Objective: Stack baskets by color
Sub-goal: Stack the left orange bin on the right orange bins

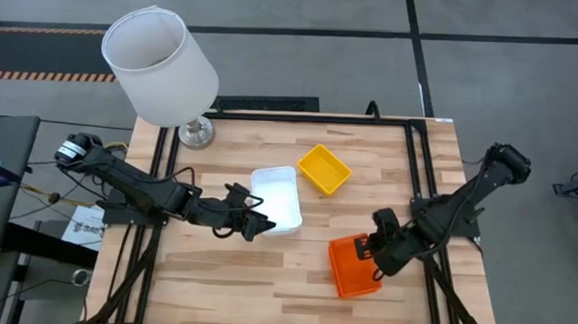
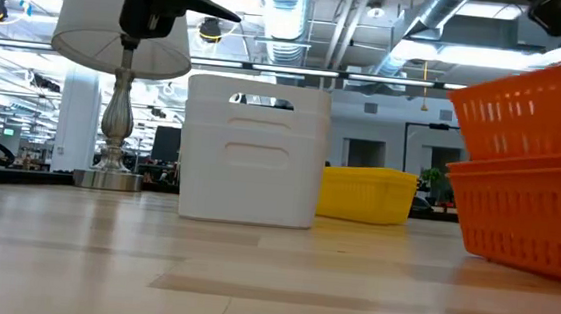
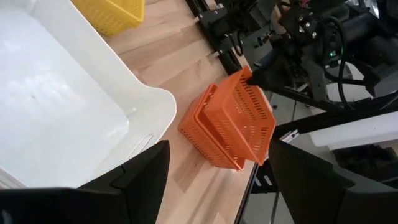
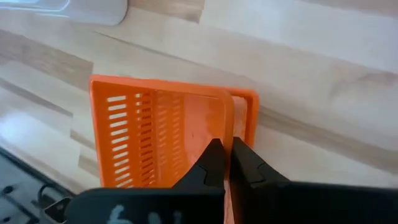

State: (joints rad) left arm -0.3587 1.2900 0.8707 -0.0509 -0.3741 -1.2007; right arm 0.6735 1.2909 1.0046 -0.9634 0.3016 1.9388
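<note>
Two orange baskets [image 1: 351, 267] sit near the table's right front; the upper one [image 2: 531, 101] is tilted in the lower one [image 2: 527, 212]. My right gripper [image 1: 375, 263] is above them, shut on the upper one. A stack of white baskets [image 1: 276, 200] stands at the table's middle, and a yellow basket [image 1: 324, 169] rests on its base just beyond. My left gripper [image 1: 259, 222] hovers open at the white stack's near left corner, with nothing between its fingers. My right gripper pinches the upper orange basket's side wall at the rim [image 4: 227, 127], one finger inside the basket and one outside. The fingers slant down from above. The held end [image 3: 249, 78] is raised; the opposite end [image 3: 202, 118] rests in the lower orange basket.
A lamp with a white shade [image 1: 161, 64] stands at the table's far left corner. A black frame rail [image 1: 420, 178] runs along the table's right side. Bare wood lies along the near edge and at the near left.
</note>
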